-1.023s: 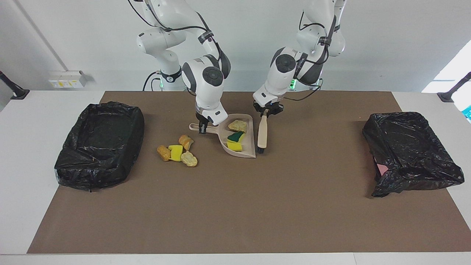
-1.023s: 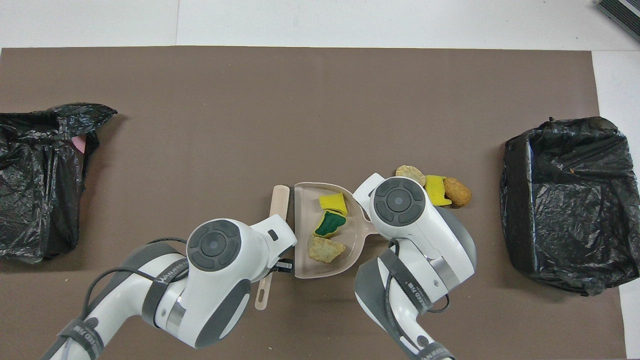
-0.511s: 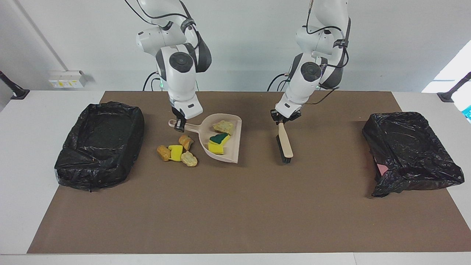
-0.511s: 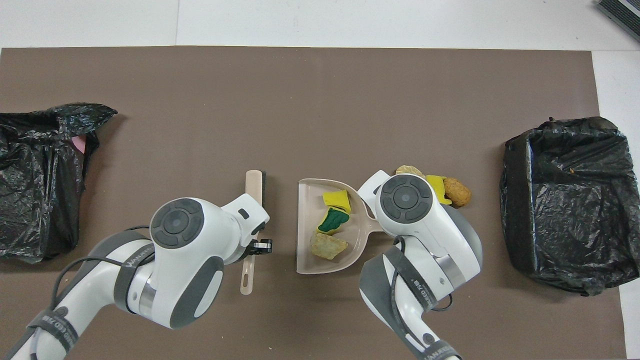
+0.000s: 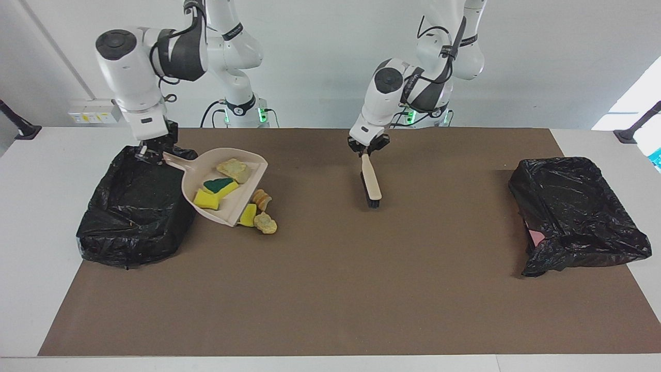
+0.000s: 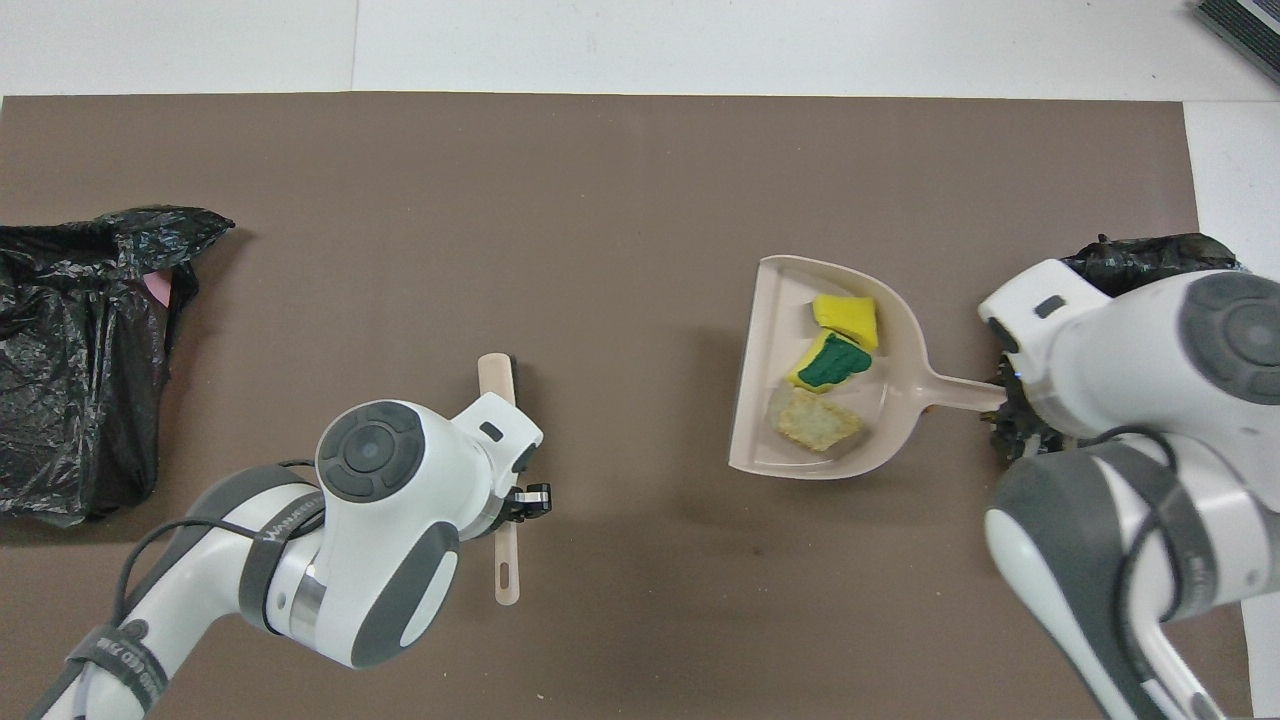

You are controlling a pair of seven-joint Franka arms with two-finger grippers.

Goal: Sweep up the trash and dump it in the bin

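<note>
My right gripper (image 5: 147,150) is shut on the handle of the beige dustpan (image 5: 227,194) and holds it raised and tilted, the handle over the black-lined bin (image 5: 129,232) at the right arm's end. The pan (image 6: 800,455) carries three pieces of trash: a yellow sponge (image 5: 206,199), a green-faced sponge (image 5: 219,184) and a tan lump (image 5: 233,168). Loose trash lies on the mat beside the pan: a yellow sponge (image 5: 248,215) and two tan lumps (image 5: 261,198), partly hidden by the pan. My left gripper (image 5: 367,148) is shut on the beige hand brush (image 5: 371,181), bristles down near the mat's middle.
A second black bag (image 5: 573,212) with something pink showing lies at the left arm's end of the brown mat (image 5: 330,289). In the overhead view my right arm hides most of the bin (image 6: 1150,255), and the brush (image 6: 497,375) shows past my left wrist.
My right gripper has lifted the dustpan with three scraps and carried it toward the bin at the right arm's end. My left gripper has drawn the brush back toward the middle.
</note>
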